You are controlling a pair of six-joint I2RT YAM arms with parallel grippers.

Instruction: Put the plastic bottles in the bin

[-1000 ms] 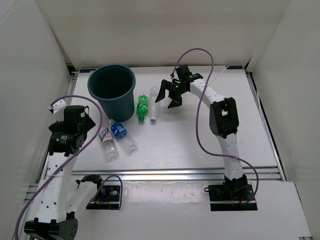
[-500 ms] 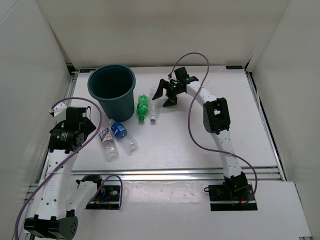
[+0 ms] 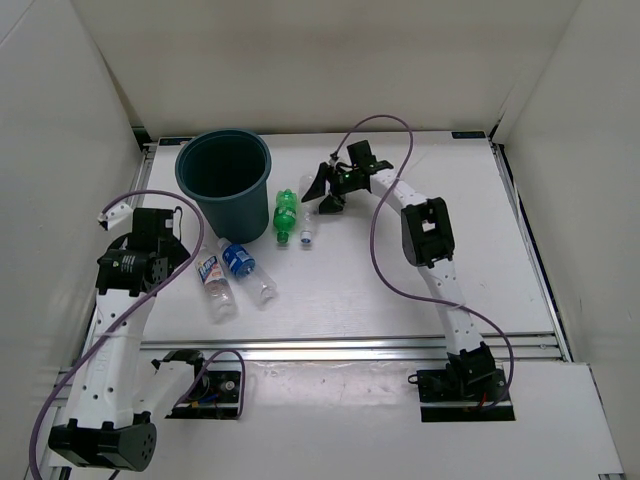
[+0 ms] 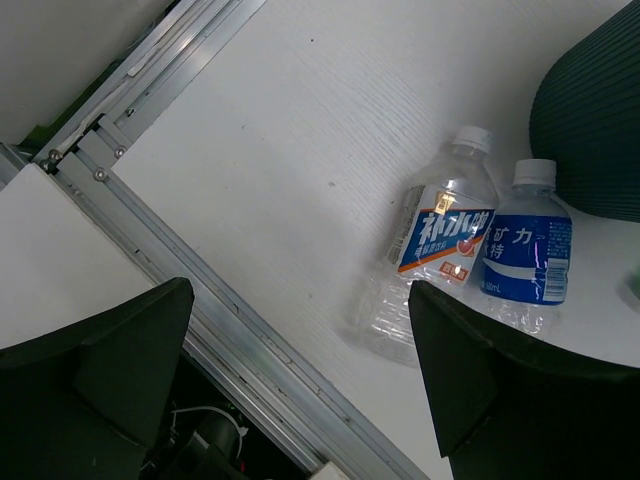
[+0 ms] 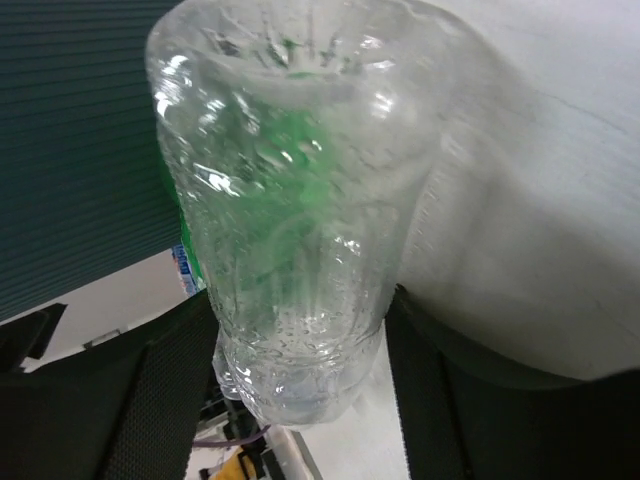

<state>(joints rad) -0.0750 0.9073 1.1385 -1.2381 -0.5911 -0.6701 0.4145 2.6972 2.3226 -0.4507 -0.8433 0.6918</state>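
Observation:
The dark teal bin (image 3: 224, 205) stands at the back left. Beside it lie a green bottle (image 3: 286, 213) and an unlabelled clear bottle (image 3: 307, 222). My right gripper (image 3: 322, 193) is at the far end of that clear bottle (image 5: 290, 200), and both fingers (image 5: 150, 400) press against its sides. The bottle lies on the table. Near the left arm lie a white-labelled bottle (image 4: 440, 240) and a blue-labelled bottle (image 4: 525, 255), side by side. My left gripper (image 4: 300, 370) hovers open above the table's front rail, nothing between its fingers.
An aluminium rail (image 4: 200, 300) runs along the table's near edge, with cables and a dark box (image 3: 210, 388) below it. White walls close in the table on three sides. The bin's ribbed wall (image 5: 80, 150) is to the left of the clear bottle.
My right gripper has moved left onto the clear bottle's end and its fingers have closed against it. The left arm has shifted slightly, gripper still open.

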